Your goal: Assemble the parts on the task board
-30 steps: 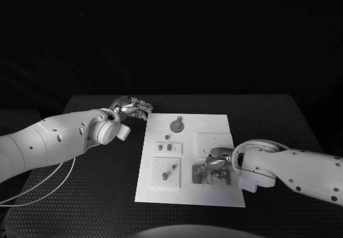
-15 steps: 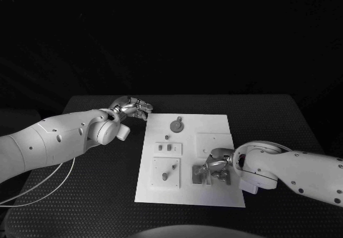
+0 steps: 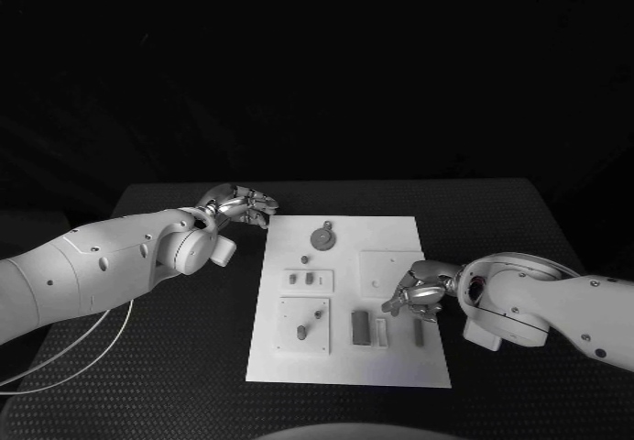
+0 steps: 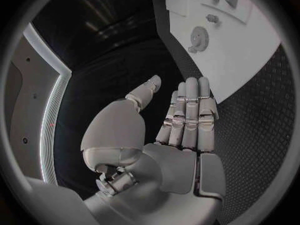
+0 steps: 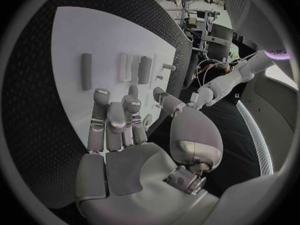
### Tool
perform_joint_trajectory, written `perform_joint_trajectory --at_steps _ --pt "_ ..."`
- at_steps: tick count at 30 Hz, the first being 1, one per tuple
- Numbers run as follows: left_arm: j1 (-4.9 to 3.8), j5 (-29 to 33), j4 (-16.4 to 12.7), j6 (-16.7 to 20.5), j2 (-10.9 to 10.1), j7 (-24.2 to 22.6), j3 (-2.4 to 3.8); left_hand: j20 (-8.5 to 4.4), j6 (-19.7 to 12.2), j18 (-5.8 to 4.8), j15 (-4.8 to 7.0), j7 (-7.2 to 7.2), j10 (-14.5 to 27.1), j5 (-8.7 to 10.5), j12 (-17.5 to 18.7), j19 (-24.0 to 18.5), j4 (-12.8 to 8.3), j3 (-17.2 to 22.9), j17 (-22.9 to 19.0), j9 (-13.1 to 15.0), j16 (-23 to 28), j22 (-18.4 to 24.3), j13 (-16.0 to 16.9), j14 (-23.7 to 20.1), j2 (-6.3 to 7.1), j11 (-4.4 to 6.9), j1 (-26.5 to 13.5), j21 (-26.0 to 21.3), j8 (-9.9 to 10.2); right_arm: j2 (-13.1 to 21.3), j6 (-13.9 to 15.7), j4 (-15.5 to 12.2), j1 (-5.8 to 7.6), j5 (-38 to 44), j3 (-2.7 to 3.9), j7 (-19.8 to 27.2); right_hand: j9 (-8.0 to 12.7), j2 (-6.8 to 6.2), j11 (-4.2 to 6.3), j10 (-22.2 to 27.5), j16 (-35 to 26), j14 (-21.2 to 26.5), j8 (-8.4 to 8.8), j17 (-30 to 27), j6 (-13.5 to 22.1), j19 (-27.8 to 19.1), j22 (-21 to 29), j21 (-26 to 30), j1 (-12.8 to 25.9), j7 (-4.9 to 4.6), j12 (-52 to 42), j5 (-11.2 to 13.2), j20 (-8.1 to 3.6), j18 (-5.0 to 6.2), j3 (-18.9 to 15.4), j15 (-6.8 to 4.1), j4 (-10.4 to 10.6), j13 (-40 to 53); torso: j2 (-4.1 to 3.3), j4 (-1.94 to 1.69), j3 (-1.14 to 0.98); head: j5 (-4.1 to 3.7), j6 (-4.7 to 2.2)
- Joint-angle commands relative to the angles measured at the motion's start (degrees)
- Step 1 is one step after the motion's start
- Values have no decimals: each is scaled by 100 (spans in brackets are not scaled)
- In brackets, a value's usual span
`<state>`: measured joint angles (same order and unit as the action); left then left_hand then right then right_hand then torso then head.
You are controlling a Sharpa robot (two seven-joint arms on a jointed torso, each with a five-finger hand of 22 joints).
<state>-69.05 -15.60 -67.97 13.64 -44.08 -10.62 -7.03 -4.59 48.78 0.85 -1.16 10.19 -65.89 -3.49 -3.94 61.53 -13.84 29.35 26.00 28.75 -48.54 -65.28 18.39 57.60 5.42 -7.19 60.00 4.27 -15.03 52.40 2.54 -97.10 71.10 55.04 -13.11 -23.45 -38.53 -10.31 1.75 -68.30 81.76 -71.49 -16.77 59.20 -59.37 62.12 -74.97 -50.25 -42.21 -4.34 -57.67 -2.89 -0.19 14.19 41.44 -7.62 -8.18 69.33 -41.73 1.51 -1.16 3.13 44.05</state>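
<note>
The white task board [image 3: 346, 367] lies in the middle of the table. My right hand [image 3: 420, 295] hovers over its right side with fingers partly curled and nothing in them; the right wrist view shows the same hand [image 5: 119, 125] above the board [image 5: 81, 30]. Near that hand lie two grey bars [image 3: 359, 327] [image 3: 383, 332] [image 3: 419, 332] with a white one between them, also seen from the wrist [image 5: 86, 71]. A round disc part [image 3: 322, 236] lies at the board's far end. My left hand [image 3: 241, 203] stays off the far left corner, fingers straight, holding nothing [image 4: 181, 120].
Two small pieces [image 3: 307, 278] sit in a raised plate on the board's left half, with two upright pegs [image 3: 307, 330] in another plate below it. A small peg [image 3: 308, 258] stands near the disc [image 4: 199, 36]. Black table [image 3: 172, 348] surrounds the board.
My right hand has lifted off the bars at the board's near right and drawn back toward the right edge; the bars now lie uncovered. The left hand has hardly moved.
</note>
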Motion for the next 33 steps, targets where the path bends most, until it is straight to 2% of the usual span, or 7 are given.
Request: perform_joint_trajectory --at_steps 1,5,14,18,23,33 --pt "-5 30 -12 -21 7 -69 4 10 8 27 -2 44 34 -23 -3 28 32 5 10 -5 34 8 7 44 19 13 -54 -25 -40 128 -299 -21 -7 236 -7 -94 -16 96 15 -49 27 -50 -37 12 -68 15 -97 -27 8 -7 -38 0 -8 81 -26 -5 -64 -3 -2 6 -1 -21 -17" --pt "-4 30 -10 -26 -3 -66 3 10 9 27 -2 44 34 -23 -3 27 33 5 11 -5 35 8 8 44 19 13 -55 -25 -41 325 -423 -42 -12 547 -12 -257 -32 115 29 -69 44 -81 -56 46 -111 16 -97 -26 15 8 -54 0 -7 81 -59 -15 -105 0 -4 2 -12 -36 -11" --pt "-4 30 0 -31 2 -72 3 11 10 27 -2 43 32 -23 -4 27 36 5 14 -6 36 7 9 44 19 14 -56 -24 -43 567 -512 -55 -120 972 -17 -475 -44 99 42 -89 73 -123 -70 101 -151 22 -98 -28 36 22 -78 0 -7 81 -79 -23 -119 10 -2 1 -2 -45 -2" --pt "-4 30 -7 -37 1 -70 3 11 11 27 -1 43 32 -23 -4 27 38 5 15 -6 37 7 10 44 18 14 -56 -24 -44 544 -575 -1 -167 1099 -18 -494 -52 95 54 -110 91 -147 -82 125 -186 29 -98 -31 60 35 -97 0 -8 81 -82 -27 -103 18 -3 -4 0 -60 -1" --pt "-4 30 -11 -23 3 -69 3 11 11 27 -1 42 31 -23 -5 27 40 4 17 -7 38 7 11 45 19 14 -58 -24 -45 406 -629 102 -353 1282 -18 -530 -54 70 59 -118 94 -145 -78 113 -198 31 -97 -29 112 40 -106 0 -9 81 -80 -31 -53 22 -10 -17 2 -59 -1" --pt "-4 30 -22 -24 -19 -66 3 11 12 26 -1 42 30 -22 -6 26 43 4 20 -8 40 6 12 44 20 15 -60 -24 -47 214 -652 243 -525 1501 -25 -542 -54 -3 61 -115 94 -132 -62 89 -203 29 -96 -23 175 42 -105 0 -12 81 -48 -34 48 23 -9 -17 -1 -49 34"
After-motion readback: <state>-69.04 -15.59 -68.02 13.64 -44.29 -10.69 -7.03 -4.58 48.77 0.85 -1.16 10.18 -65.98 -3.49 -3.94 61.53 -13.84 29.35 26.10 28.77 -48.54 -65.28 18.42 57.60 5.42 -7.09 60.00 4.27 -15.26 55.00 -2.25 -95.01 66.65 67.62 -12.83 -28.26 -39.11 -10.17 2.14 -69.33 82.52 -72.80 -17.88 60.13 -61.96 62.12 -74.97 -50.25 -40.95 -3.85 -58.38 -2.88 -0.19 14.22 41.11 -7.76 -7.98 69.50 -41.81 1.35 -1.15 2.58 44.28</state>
